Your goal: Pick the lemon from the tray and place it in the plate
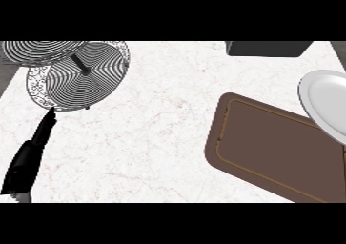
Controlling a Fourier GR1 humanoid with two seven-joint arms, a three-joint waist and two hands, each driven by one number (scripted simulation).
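A brown tray [274, 147] lies at the right of the white marble counter, and its visible surface is bare. Partly over the tray's upper right corner sits a white plate [330, 102], cut off by the view's right edge, with nothing on the part that shows. No lemon shows anywhere in the head view. My left hand [26, 164] rests at the lower left, closed, its fingers together and pointing up toward the wire stand. It is far from the tray and holds nothing. My right hand does not appear.
A tiered black wire stand [80, 74] occupies the upper left corner, just above my left fingertips. A dark box [267, 47] sits at the counter's far edge, above the tray. Bare marble spans the middle of the counter [154, 138].
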